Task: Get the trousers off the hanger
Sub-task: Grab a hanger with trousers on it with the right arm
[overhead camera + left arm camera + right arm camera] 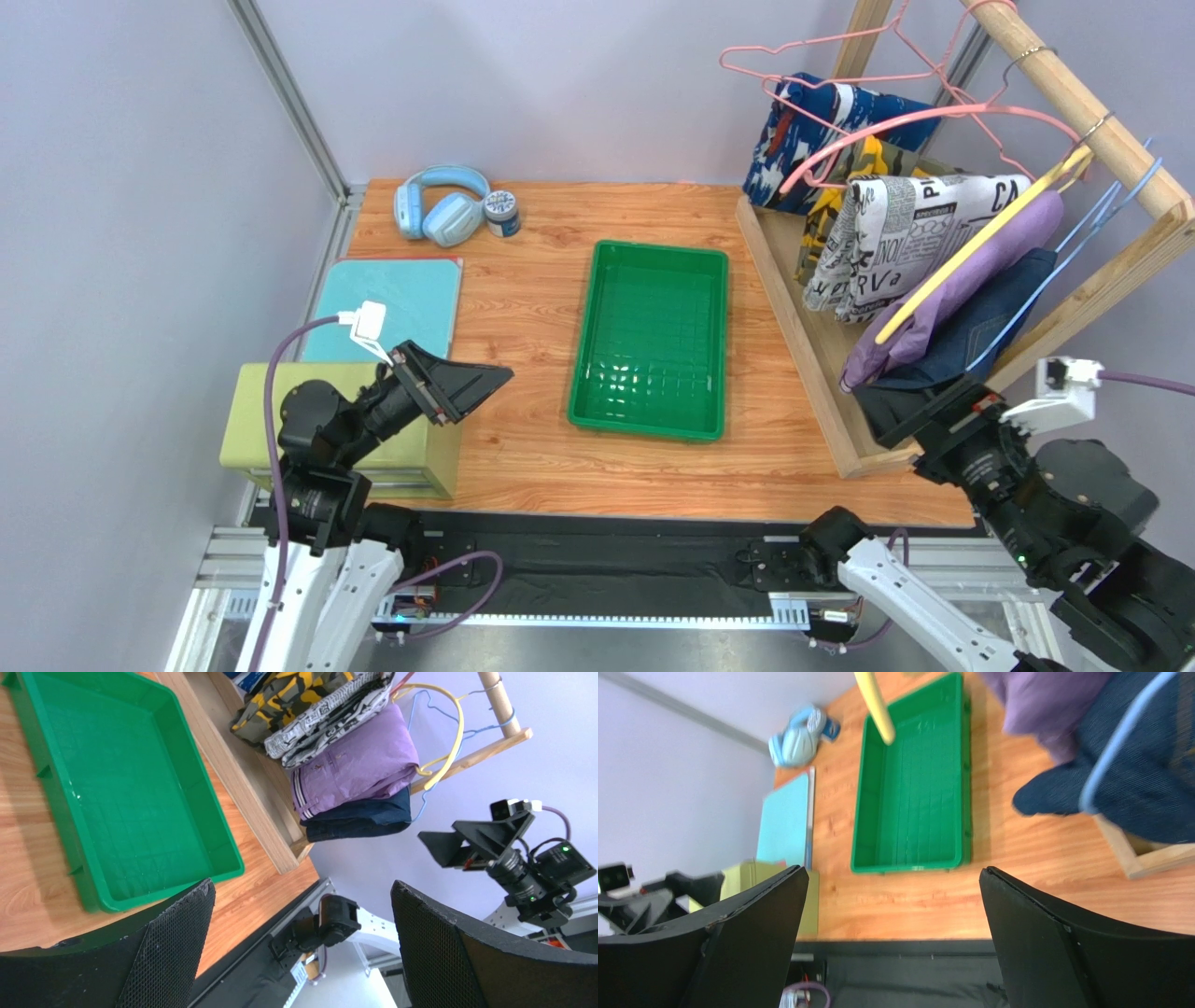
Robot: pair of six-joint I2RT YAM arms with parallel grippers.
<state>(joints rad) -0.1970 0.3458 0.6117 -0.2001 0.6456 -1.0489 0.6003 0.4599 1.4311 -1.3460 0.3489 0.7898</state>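
No pair is off yet, so I judge the task to be at its first step. All five small pairs of trousers hang from the wooden rack (1108,126) at the far right of the wooden tabletop (519,420). The blue-white-red printed pair (821,126) is farthest. Next come the yellow-olive camouflage pair (825,231), the black-and-white newsprint pair (905,231) and the plain purple pair (940,301) on a yellow hanger (1010,220). Nearest is the dark blue denim pair (1003,329) on a thin blue wire hanger (1122,203).

The jaws of the left arm (337,420) and of the right arm (1038,483) stand wide and hold nothing. The right arm waits just beside the near corner of the rack, close to the denim pair.

The next move probably asks the right arm to reach this nearest pair, close on the hanging cloth and draw it off the hanger. The hanger may swing.

The low base frame (793,336) of the rack lies near the right edge of the green plastic tray (652,336) — only a narrow strip between. More room is on the bare wood in front of the tray.
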